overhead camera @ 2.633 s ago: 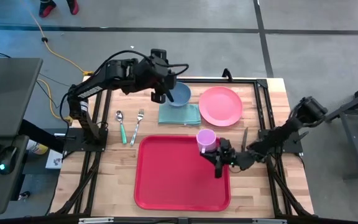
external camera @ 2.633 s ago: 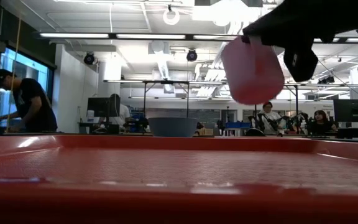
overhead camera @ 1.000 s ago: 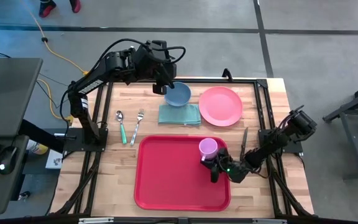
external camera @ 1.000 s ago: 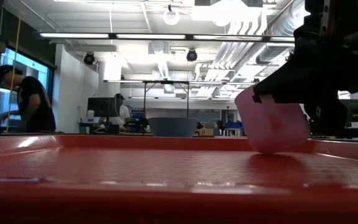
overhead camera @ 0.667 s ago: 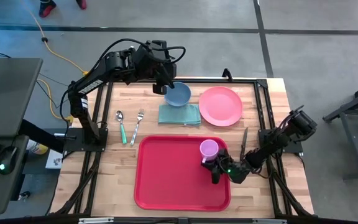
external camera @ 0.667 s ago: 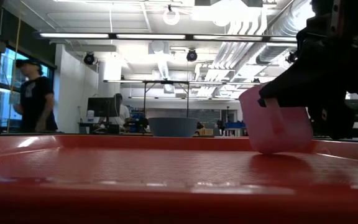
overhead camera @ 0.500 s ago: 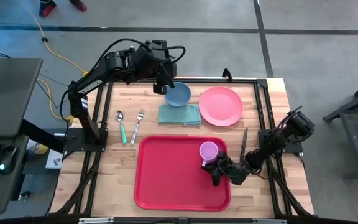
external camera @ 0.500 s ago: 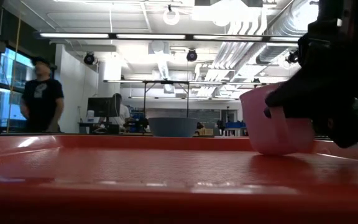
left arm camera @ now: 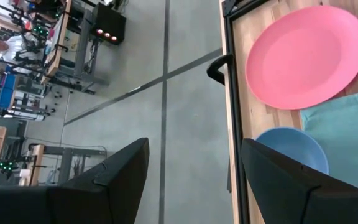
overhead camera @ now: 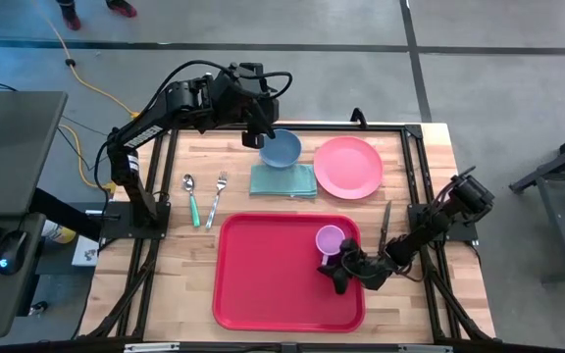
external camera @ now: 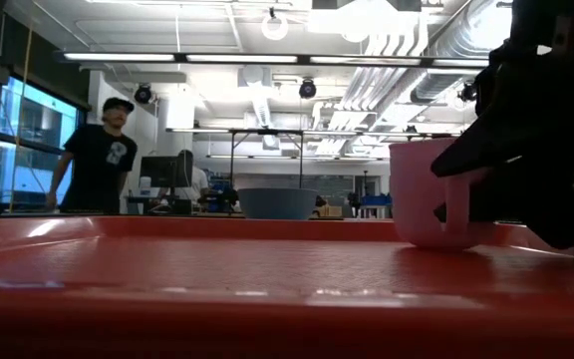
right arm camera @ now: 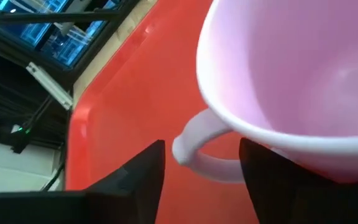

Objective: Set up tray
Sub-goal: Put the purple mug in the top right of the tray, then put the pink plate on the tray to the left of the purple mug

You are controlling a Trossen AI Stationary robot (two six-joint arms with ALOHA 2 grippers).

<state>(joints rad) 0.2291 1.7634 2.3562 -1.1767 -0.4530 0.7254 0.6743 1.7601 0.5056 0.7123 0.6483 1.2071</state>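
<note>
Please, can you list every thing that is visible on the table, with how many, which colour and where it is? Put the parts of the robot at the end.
tray: 1, red, near edge of table, centre.
cup: 1, pink, upright on the tray's right part.
plate: 1, pink, far side of table, right of the bowl.
bowl: 1, blue, far side, at the cloth's far edge.
cloth: 1, teal, between bowl and tray.
spoon: 1, green handle, left of the tray.
fork: 1, silver, right beside the spoon.
left gripper: 1, dark, open, above the bowl's left rim.
right gripper: 1, dark, open, at the cup's handle.
</note>
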